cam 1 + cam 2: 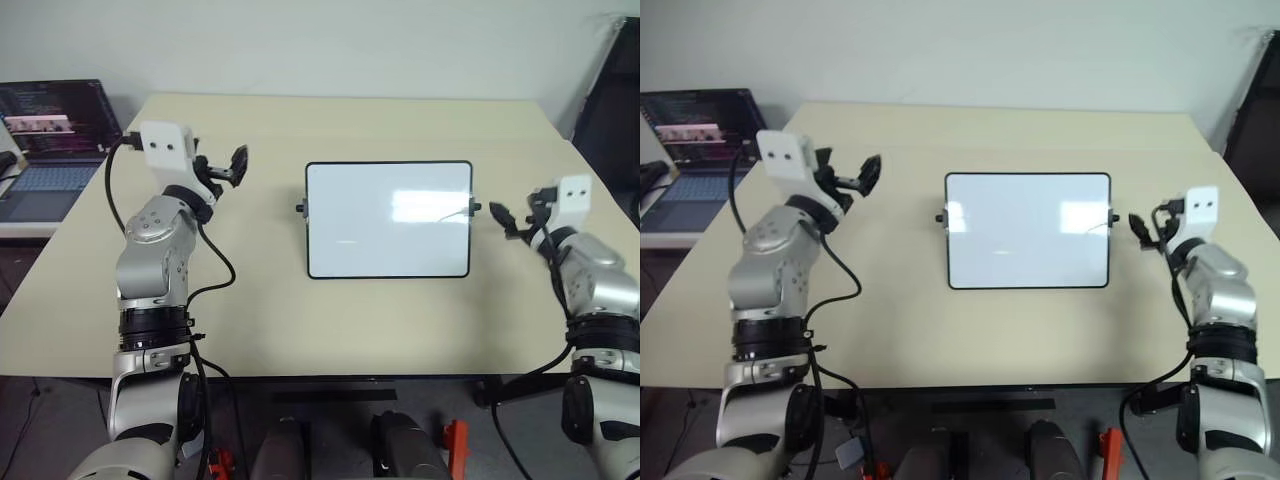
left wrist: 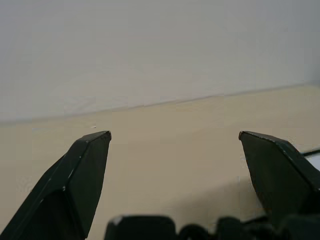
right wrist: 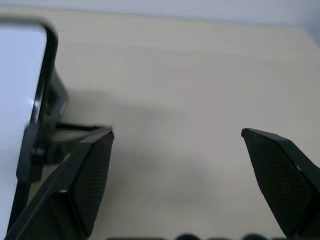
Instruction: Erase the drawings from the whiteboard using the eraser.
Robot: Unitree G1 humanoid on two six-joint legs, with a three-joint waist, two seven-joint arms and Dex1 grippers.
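Left black two-fingered gripper (image 2: pixel 175 137) spread wide, empty, above the beige tabletop (image 1: pixel 400 120) | right gripper (image 3: pixel 177 132) spread, empty | glossy white black-framed whiteboard (image 1: pixel 388 219) between them, its side knob just beside the right gripper.

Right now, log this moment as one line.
whiteboard: faint thin line visible near right edge | left gripper: open, empty | right gripper: open, empty, beside whiteboard
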